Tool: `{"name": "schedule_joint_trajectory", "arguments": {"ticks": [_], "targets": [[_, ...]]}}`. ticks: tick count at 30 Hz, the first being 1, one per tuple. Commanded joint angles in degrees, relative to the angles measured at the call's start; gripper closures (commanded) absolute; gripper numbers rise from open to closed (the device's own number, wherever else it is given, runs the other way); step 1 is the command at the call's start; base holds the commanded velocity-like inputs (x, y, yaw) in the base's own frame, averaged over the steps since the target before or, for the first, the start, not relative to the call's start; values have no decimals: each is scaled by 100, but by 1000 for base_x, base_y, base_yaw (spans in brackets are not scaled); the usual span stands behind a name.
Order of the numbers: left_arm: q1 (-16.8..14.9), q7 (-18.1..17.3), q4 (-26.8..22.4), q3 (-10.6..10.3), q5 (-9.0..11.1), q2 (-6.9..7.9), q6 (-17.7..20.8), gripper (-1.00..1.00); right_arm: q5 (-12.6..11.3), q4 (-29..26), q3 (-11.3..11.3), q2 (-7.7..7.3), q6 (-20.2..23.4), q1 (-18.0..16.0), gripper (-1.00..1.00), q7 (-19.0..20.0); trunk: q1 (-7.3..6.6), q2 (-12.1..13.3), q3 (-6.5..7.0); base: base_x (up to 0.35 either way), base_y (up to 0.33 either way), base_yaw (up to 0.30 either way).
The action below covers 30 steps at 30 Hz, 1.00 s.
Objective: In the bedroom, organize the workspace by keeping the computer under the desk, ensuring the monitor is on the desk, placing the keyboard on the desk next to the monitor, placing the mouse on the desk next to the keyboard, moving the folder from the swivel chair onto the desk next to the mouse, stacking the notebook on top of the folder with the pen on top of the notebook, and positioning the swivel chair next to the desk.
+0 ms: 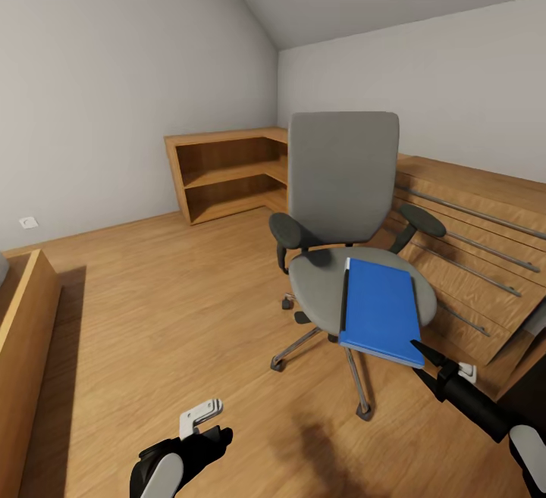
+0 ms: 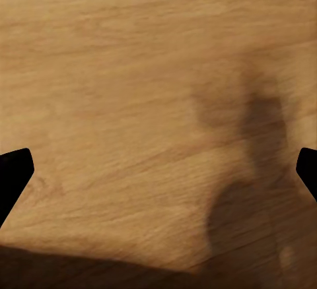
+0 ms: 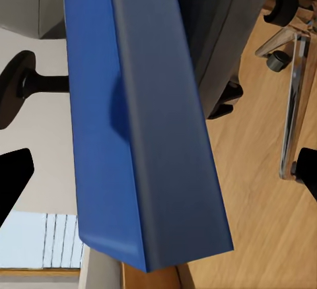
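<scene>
The grey swivel chair (image 1: 341,180) stands mid-room on the wood floor, its back toward the far wall. The bright-blue folder (image 1: 381,308) lies flat on its seat, the near corner jutting over the seat's front edge. My right gripper (image 1: 438,365) is open just off that corner. In the right wrist view the folder's edge (image 3: 142,124) runs close in front of the right gripper (image 3: 160,173). My left gripper (image 1: 201,416) hangs open and empty low over the bare floor (image 2: 132,91). The desk, monitor, keyboard, mouse, computer, notebook and pen are out of view.
A light-wood dresser (image 1: 485,248) with long bar handles stands close behind and right of the chair. A corner shelf unit (image 1: 227,172) sits at the back wall. Low wooden furniture (image 1: 26,331) lines the left edge. Open floor lies between it and the chair.
</scene>
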Motion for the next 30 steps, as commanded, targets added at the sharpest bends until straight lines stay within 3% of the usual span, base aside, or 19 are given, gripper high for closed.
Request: {"name": "schedule_joint_trajectory", "arguments": {"ticks": [1,30], "targets": [[-4,59,-7,-4,59,0,3,-100,-11,2,-7,3,33,-4,-100,8,-1,-2,-5,0,0,0],[-4,65,4,-4,78,0,3,-100,-2,3,16,32,36,-4,-100,14,-1,-2,-5,0,0,0]]}}
